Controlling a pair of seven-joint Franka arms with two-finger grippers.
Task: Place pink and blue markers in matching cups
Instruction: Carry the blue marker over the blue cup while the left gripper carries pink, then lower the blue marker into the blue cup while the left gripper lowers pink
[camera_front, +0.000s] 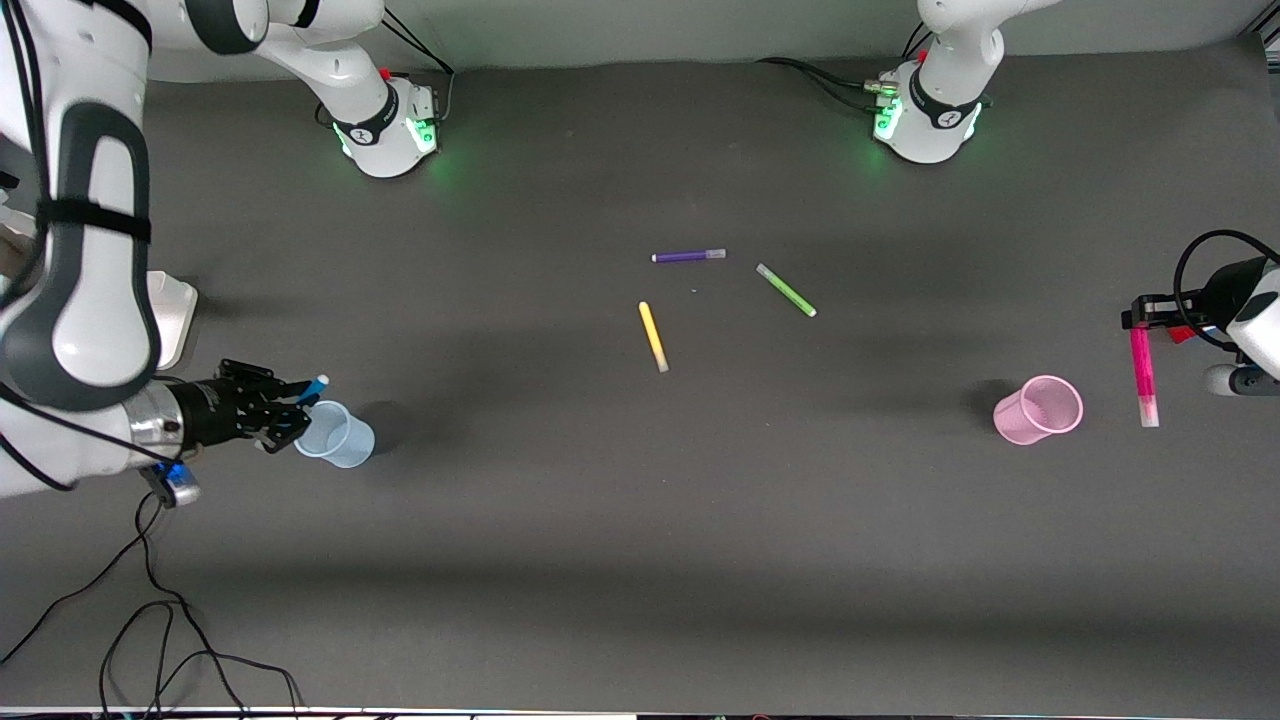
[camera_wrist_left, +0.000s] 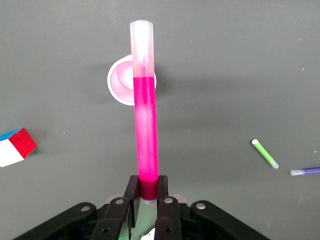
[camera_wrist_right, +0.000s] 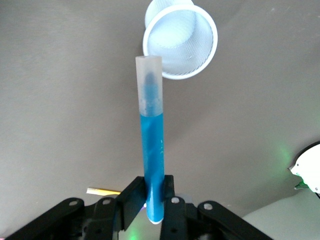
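Neither marker was in its cup yet: at the frame's lower left the right gripper (camera_front: 285, 405), fingers clamped on the blue marker (camera_front: 313, 388), hung apparently over the blue cup (camera_front: 338, 436), while at the right edge the left gripper (camera_front: 1140, 320) pinched the pink marker (camera_front: 1143, 375) just beside the pink cup (camera_front: 1040, 410).

Mid-table I see a purple marker (camera_front: 688, 256), a green marker (camera_front: 786, 290) beside it toward my left arm's end, a yellow marker (camera_front: 653, 337) nearer the front camera, and at the right edge a red, white and blue cube (camera_wrist_left: 15, 147).
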